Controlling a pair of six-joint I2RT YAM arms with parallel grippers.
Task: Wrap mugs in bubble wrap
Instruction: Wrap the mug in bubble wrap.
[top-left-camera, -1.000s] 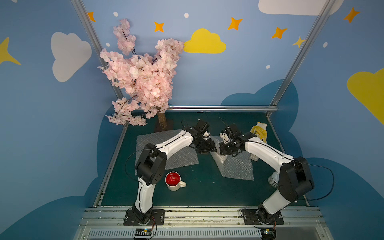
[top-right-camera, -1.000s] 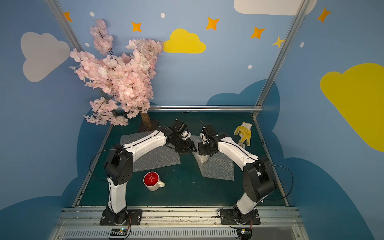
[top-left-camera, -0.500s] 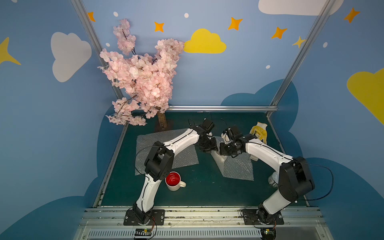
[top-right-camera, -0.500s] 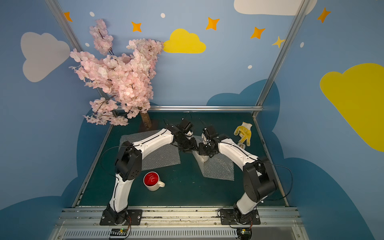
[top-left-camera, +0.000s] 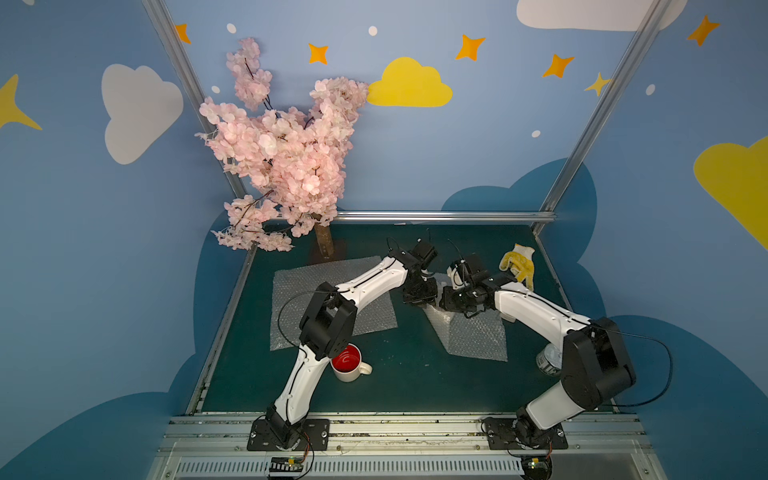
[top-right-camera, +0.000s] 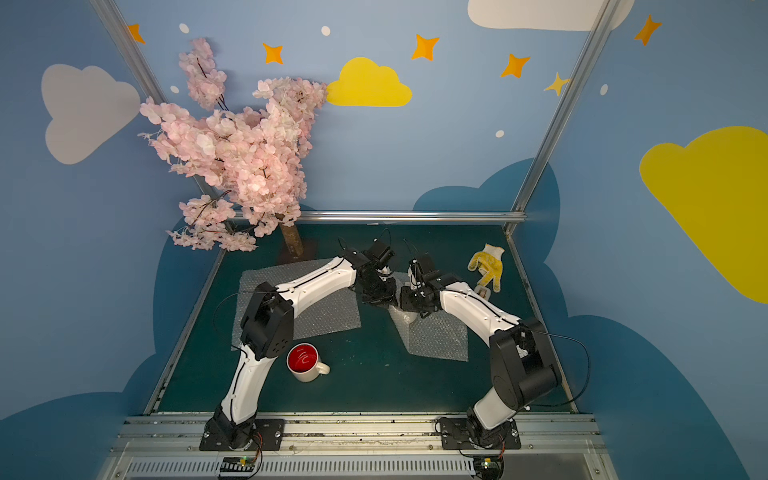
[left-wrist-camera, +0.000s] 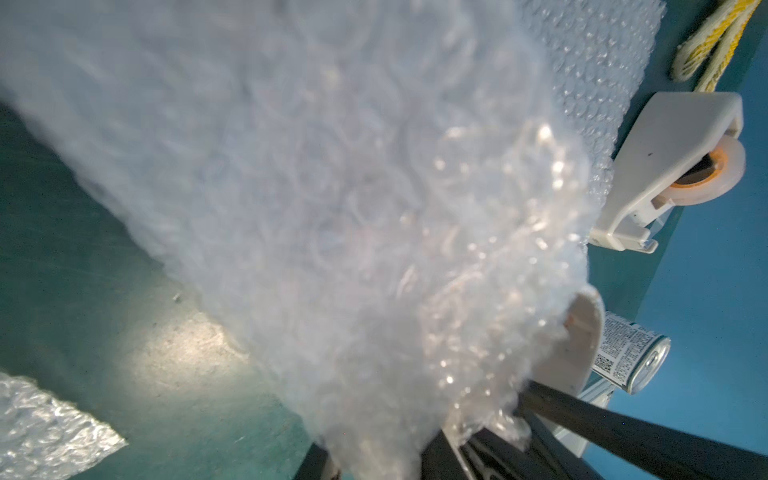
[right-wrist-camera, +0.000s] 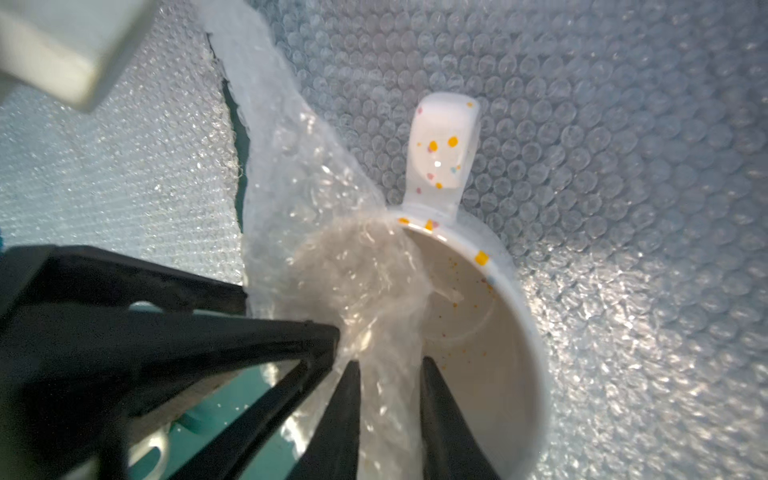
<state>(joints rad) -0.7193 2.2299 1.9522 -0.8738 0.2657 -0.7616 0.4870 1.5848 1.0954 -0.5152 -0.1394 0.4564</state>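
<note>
Two sets of jaws meet over the cream speckled ceramic mug (right-wrist-camera: 490, 316): right gripper (right-wrist-camera: 388, 399) spread around the crumpled clear bubble-wrap sheet (right-wrist-camera: 353, 266); left gripper (top-left-camera: 419, 291) unclear.

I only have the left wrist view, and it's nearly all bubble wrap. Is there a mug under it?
Observer: Yes. The right wrist view shows a cream speckled mug standing upright on the wrap.
Operator: Is the wrap over its mouth yet?
Observer: Partly. A bunched edge hangs into the mouth, between the right pincer's fingers. The handle is bare.
Operator: And the other mug?
Observer: In both top views the red-lined mug stands unwrapped near the front, just in front of the second sheet, which lies flat.
</note>
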